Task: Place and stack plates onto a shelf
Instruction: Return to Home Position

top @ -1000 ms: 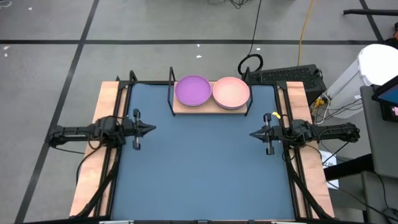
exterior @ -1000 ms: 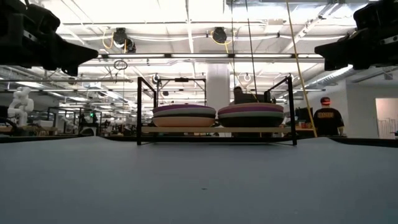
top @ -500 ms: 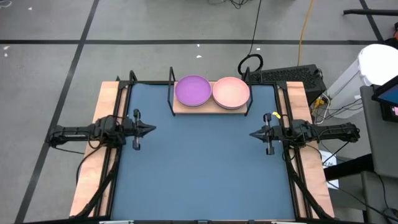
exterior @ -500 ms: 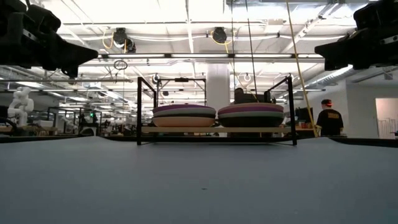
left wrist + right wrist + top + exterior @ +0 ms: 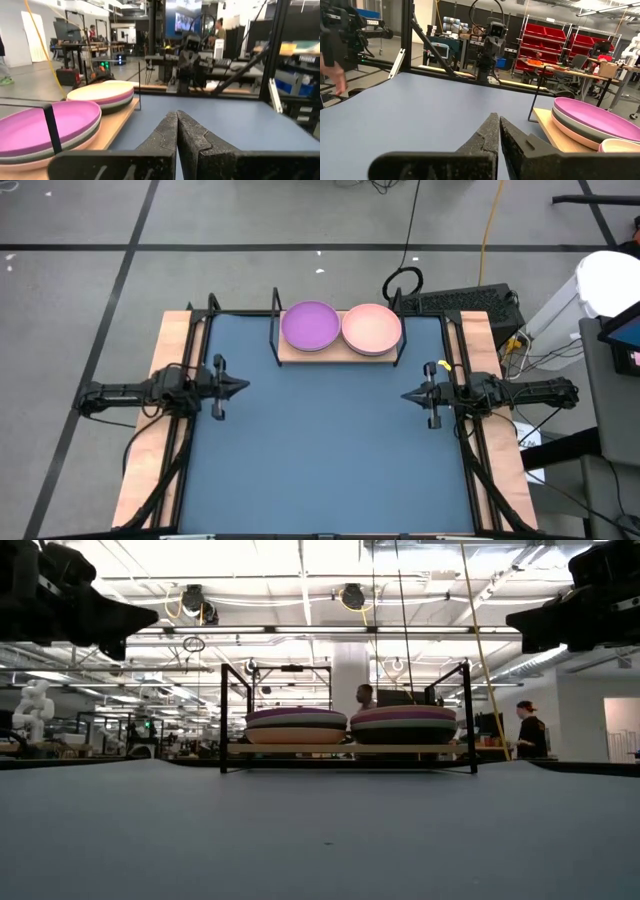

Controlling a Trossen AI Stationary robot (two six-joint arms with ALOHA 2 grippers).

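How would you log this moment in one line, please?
left gripper: shut, empty, left side | right gripper: shut, empty, right side | shelf: purple-topped stack beside pink-topped stack

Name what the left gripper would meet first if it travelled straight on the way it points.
Probably the right gripper, facing it across the table; the left gripper points past the shelf.

Purple plate (image 5: 311, 326) tops one pile, pink plate (image 5: 372, 328) tops the other. Side-on they look striped: purple, black and pale pink under the first, pink, purple, greyish green and dark under the second. Shelf (image 5: 335, 358) is light wood with a black wire frame, and the desk (image 5: 320, 450) is blue.
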